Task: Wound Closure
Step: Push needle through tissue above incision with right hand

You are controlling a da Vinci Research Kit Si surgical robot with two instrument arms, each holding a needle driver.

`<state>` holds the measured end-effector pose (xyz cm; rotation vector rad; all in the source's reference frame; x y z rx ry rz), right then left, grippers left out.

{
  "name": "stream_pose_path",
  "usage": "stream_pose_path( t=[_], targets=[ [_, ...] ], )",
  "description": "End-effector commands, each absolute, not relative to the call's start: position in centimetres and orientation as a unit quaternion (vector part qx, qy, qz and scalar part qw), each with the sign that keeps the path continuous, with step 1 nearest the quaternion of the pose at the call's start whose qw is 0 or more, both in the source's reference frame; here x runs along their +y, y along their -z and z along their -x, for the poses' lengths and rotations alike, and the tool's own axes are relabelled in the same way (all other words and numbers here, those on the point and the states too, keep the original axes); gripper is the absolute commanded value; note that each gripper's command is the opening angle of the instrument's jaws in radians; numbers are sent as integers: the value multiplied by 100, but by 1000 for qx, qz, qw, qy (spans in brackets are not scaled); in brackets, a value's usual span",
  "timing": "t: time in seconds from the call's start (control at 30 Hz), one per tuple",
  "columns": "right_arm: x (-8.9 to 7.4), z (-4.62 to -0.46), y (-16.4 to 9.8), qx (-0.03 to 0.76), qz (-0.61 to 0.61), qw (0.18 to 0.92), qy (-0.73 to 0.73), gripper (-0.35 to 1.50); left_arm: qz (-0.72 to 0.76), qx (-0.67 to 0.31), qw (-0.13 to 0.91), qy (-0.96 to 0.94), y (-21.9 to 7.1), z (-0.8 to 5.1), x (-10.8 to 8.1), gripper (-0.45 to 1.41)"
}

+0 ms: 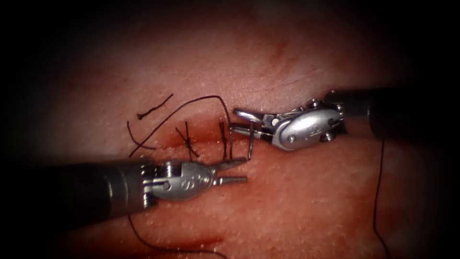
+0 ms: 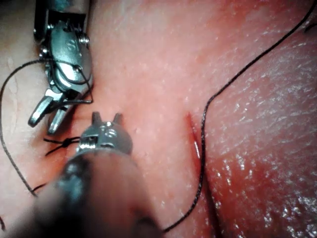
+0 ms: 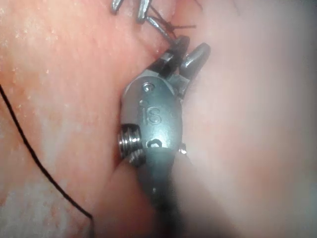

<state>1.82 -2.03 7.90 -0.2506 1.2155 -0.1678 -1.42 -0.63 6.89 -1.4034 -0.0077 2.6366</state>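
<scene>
The tissue [image 1: 297, 201] has a cut [image 1: 201, 132] crossed by two dark stitches [image 1: 189, 141]. My right tool [image 1: 235, 120] reaches in from the right with its jaws open. The thin steel needle [image 1: 250, 140] stands upright, its top between those jaws near their base and its lower end hanging free just below the line of the cut. Dark thread [image 1: 191, 101] arcs from the left over the cut and drops beside the needle. My left tool [image 1: 245, 170] lies below the cut, jaws open and empty, its upper jaw tip close to the needle's foot. Both tools, left [image 2: 106, 118] and right [image 2: 43, 124], are spread.
A cut thread end [image 1: 154, 108] lies left of the stitches. Loose thread runs down the right side [image 1: 378, 192] and under the left shaft [image 1: 143, 240]. Red fluid stains the tissue near the bottom [image 1: 191, 242]. A small red slit [image 2: 195, 141] sits beside a thread strand [image 2: 223, 89].
</scene>
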Motion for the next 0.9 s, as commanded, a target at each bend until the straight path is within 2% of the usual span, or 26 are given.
stream_pose_path(
  t=[0.03,0.6,0.7,0.83,0.87,0.9],
  targets=[
    [-198,-182,-809,567,101,815,64,-35,469,-2,77,-880,-694,147,-62,7],
    [-227,-171,-849,546,0,837,26,-35,468,-2,77,-880,-693,146,-62,9],
    [-233,-162,-853,537,-45,842,-28,-35,469,-2,77,-880,-693,146,-62,9],
    [-226,-155,-847,534,-43,841,-72,-35,469,-2,77,-880,-693,146,-62,9],
    [-221,-156,-843,540,-34,837,-86,-11,468,-2,77,-880,-692,146,-62,9],
    [-218,-157,-839,546,-27,832,-96,31,468,-2,77,-880,-692,146,-62,9]
  ],
)
